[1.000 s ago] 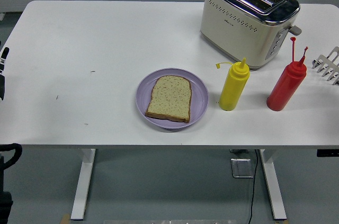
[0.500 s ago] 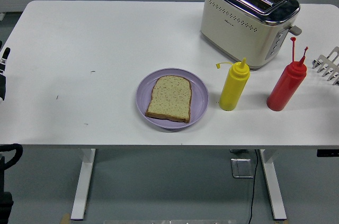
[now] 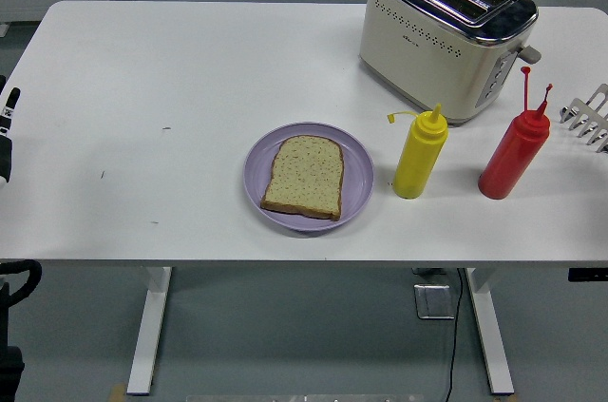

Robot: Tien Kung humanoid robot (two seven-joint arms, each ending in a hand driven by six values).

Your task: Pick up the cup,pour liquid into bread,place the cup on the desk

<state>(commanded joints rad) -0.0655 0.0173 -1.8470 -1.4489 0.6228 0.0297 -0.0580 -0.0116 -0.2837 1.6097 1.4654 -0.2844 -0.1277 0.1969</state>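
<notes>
Inspector A: No cup is showing on the counter [image 3: 190, 69]. The squeeze bottles are the only pourable items, so I am judging the yellow bottle [image 3: 419, 157] or the red bottle [image 3: 514, 154] to be the task's thing. Both are standing upright, caps flipped off.

Inspector B: And the robot hand?

Inspector A: Only a sliver of the left robot hand [image 3: 7, 131] is peeking in at the picture's left edge, holding nothing that I can see; whether its fingers are spread or curled I cannot tell. The right one is not showing at all. The bottles are standing far across the counter from that hand, beyond the purple plate [image 3: 261, 191].

Inspector B: Placement rationale?

Inspector A: The bread [image 3: 304, 176] is lying flat on the plate near the counter's near edge, likely for easy pouring from above. The toaster [image 3: 445, 33] is sitting behind the bottles. The counter is white, lightly scuffed, over grey flooring.
</notes>
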